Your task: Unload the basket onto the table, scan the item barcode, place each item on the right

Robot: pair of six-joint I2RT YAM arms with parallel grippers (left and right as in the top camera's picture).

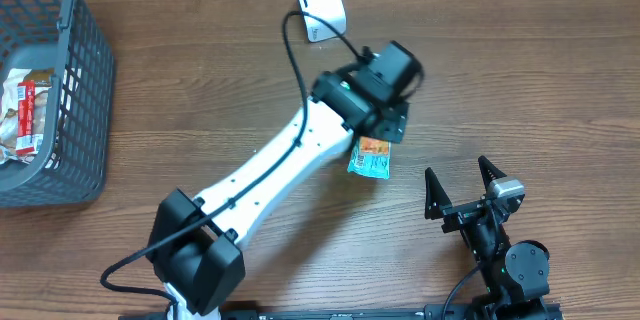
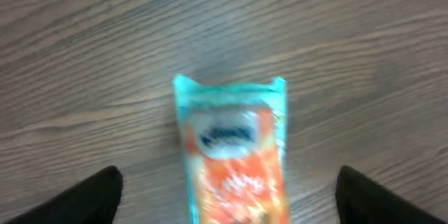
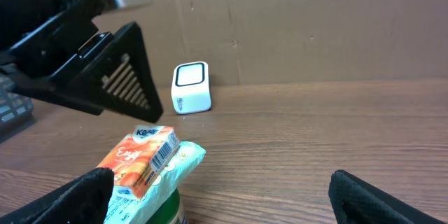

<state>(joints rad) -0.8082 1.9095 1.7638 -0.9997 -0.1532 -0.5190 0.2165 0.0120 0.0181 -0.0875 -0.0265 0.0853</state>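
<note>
Packet (image 2: 234, 154) lying flat, robot-side of the scanner (image 1: 322, 5), lengthwise between the left gripper's (image 2: 227, 192) wide-open jaws; right gripper (image 1: 458, 175), also wide, farther away.

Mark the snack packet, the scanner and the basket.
Orange-and-teal snack packet (image 2: 231, 161), left wrist view, printed face.
White box-shaped barcode scanner (image 3: 190, 89), right wrist view, middle of its body.
Grey plastic mesh basket (image 1: 85, 110), overhead view, right wall.

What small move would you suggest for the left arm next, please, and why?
Probably lower the left pincer straight down and close on the packet. Its fingers stand open on either side, above the packet, which lies on a green can, unheld and apart from the scanner.
</note>
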